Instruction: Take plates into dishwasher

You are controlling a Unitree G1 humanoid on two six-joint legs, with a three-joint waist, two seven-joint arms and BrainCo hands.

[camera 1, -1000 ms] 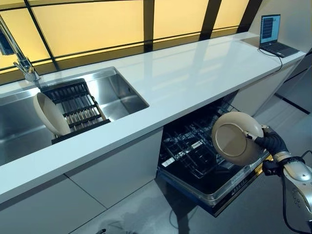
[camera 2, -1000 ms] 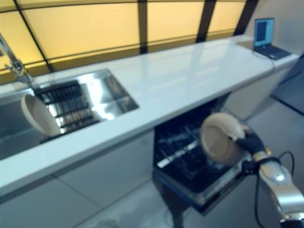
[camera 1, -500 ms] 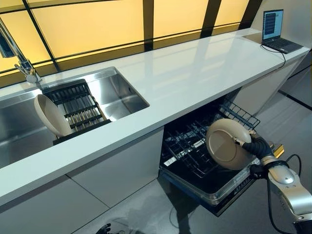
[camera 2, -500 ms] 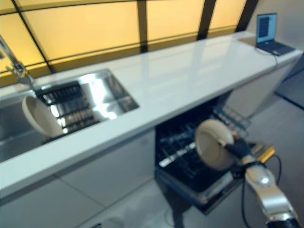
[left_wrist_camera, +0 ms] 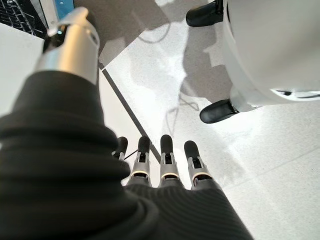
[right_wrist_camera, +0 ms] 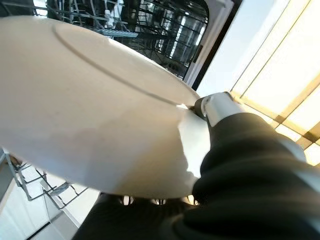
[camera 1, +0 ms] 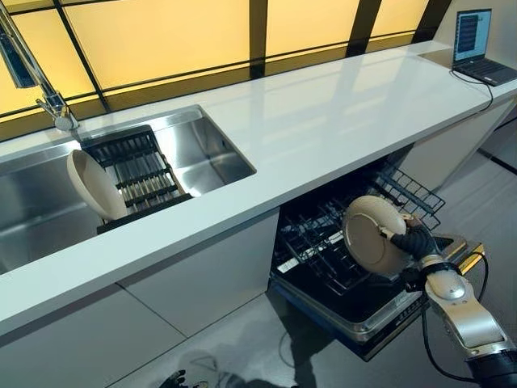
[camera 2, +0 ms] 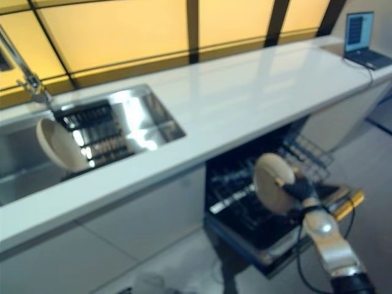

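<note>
Right wrist view shows the right hand pinching the plate rim above the rack; lower edge-first between tines toward 9 o'clock; left hand hangs with fingers straight.

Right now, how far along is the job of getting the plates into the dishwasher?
Nothing looks loaded yet. The right hand holds one cream plate on edge over the dishwasher's pulled-out lower rack. A second plate leans in the sink. The left hand hangs idle and open.

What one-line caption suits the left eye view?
Right hand holds a cream plate on edge above the open dishwasher's rack.
</note>
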